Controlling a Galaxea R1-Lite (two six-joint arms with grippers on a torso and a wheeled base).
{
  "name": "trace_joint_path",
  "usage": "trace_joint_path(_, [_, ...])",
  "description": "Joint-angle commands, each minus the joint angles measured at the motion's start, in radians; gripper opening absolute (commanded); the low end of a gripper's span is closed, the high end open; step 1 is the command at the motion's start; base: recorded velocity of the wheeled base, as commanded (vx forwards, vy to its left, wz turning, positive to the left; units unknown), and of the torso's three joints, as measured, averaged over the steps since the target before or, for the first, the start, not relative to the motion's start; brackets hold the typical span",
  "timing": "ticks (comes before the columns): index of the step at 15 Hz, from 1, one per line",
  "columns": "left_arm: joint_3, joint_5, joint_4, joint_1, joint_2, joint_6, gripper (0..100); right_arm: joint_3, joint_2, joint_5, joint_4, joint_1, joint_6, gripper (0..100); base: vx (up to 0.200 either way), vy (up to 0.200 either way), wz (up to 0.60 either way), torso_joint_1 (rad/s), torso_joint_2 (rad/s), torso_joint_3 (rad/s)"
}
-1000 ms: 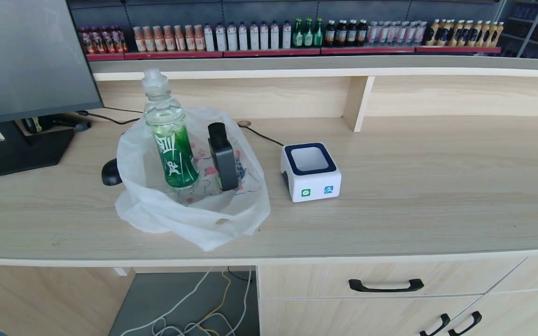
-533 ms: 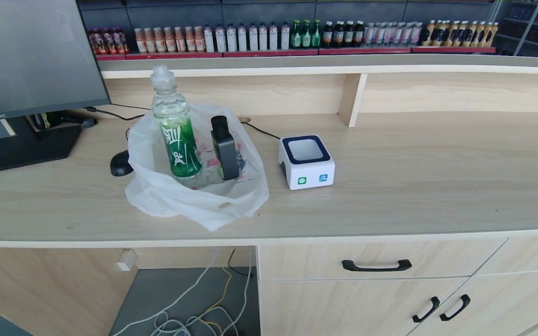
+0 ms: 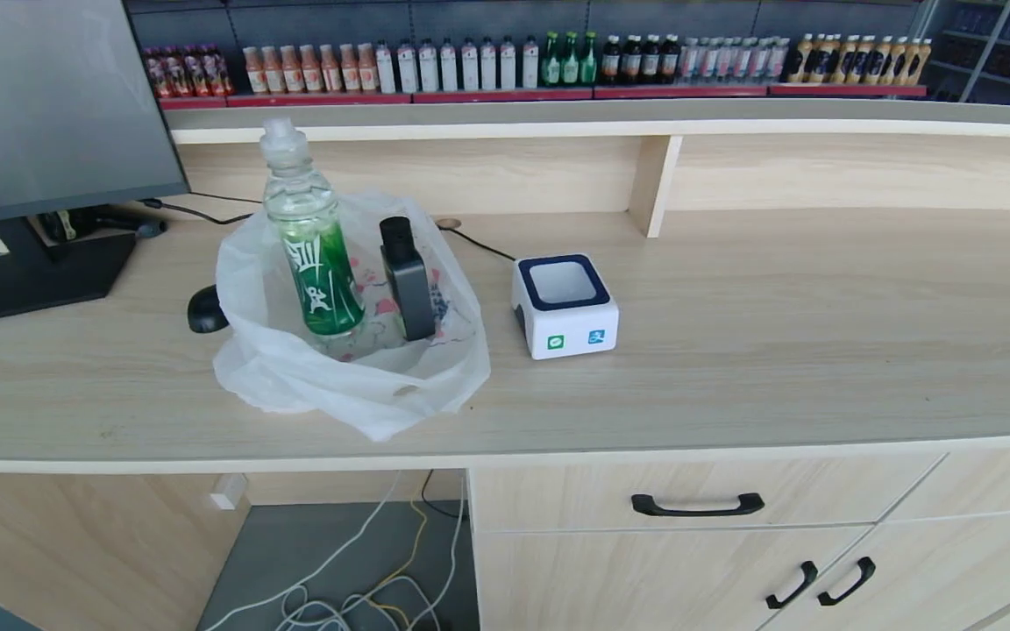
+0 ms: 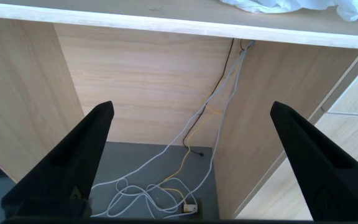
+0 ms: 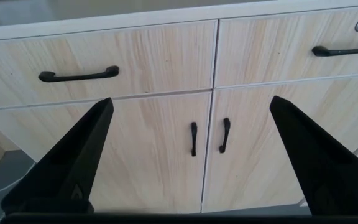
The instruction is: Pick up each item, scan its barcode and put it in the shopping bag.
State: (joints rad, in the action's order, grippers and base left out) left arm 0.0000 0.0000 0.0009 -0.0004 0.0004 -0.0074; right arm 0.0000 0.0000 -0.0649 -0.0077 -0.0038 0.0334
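Head camera looks down over the counter (image 3: 733, 350); both wrist cameras, seemingly lower, face its front.

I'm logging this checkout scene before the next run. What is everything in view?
shopping bag: one, white see-through, on the counter, left of the scanner
bottle: one, clear with green label, upright in the bag
black container: one, upright in the bag beside the bottle
scanner: one, white with dark blue rim, on the counter
mouse: one, black, left of the bag
monitor: one, dark, counter's left end
drinks: many, mixed colours, row behind the counter
cables: several, white and yellow, under the counter
left gripper: one, black, open, facing the cables
right gripper: one, black, open, facing the cabinet doors
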Motion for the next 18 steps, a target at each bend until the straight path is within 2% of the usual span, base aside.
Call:
trace_joint_path(1, [0.0, 0.0, -0.001, 0.0, 0.0, 0.0, 100, 0.0, 0.002, 0.0, 0.0, -0.001, 0.0, 100, 0.0, -0.2, 0.0, 0.017, 0.0, -0.002])
trace_joint_path(5, [0.0, 0.0, -0.001, 0.0, 0.0, 0.0, 100, 0.0, 0.002, 0.0, 0.0, 0.001, 0.0, 100, 0.0, -0.2, 0.0, 0.006, 0.0, 0.004])
trace_joint_path(18, [0.0, 0.0, -0.001, -0.001, 0.0, 0.004, 100, 0.0, 0.003, 0.007, 0.0, 0.002, -0.015, 100, 0.0, 0.0, 0.0, 0.0, 0.0, 0.0])
